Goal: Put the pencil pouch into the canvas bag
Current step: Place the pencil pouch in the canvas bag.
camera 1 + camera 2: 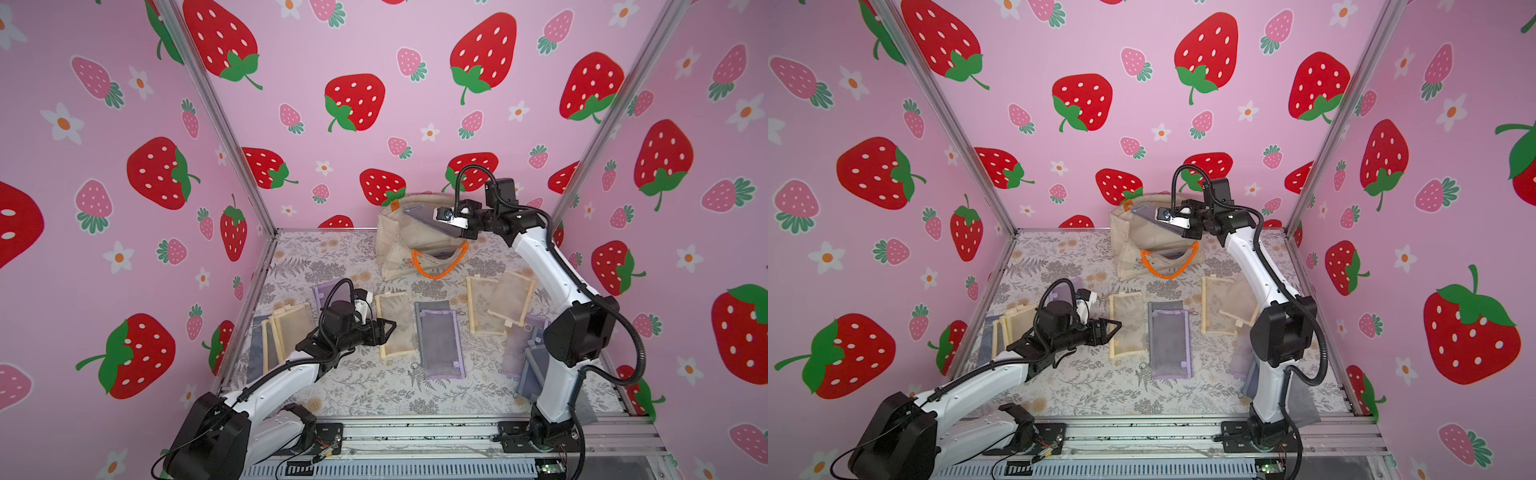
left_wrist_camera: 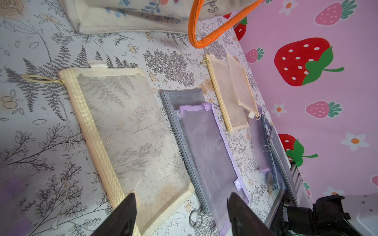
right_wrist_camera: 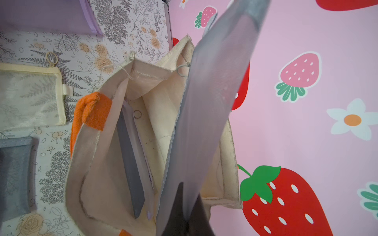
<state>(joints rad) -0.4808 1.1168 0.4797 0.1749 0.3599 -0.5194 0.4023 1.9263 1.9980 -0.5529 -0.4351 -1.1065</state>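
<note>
Over the bag mouth: carrying a grey pouch (image 1: 419,218), one end pinched, the rest sticking out over the opening.
Right gripper (image 3: 189,224): pressed together on the pouch's near edge, holding it clear of the fabric below.
Bag (image 1: 395,249): standing at the back of the table, near the rear wall, mouth gaping, orange handle (image 1: 436,266) drooping down the front.
Inside the bag: showing at least one grey pouch (image 3: 128,163) already lying against the inner wall, seen in the right wrist view.
Step in hand: judging this as the delivery stage, with the pouch above the opening but not yet inside.
Next move: calling for tipping the free end down into the gap between the walls, lowering until most of the pouch is below the rim, then letting go.
Risk: possibly catching the free end on the far rim and draping outside.
Left gripper (image 2: 182,216): spread wide, holding nothing, hovering low over the cream pouch (image 2: 126,132) and the purple pouch (image 2: 206,147).
Table (image 1: 374,395): bearing several more pouches, scattered flat, the nearest just in front of the bag.
</note>
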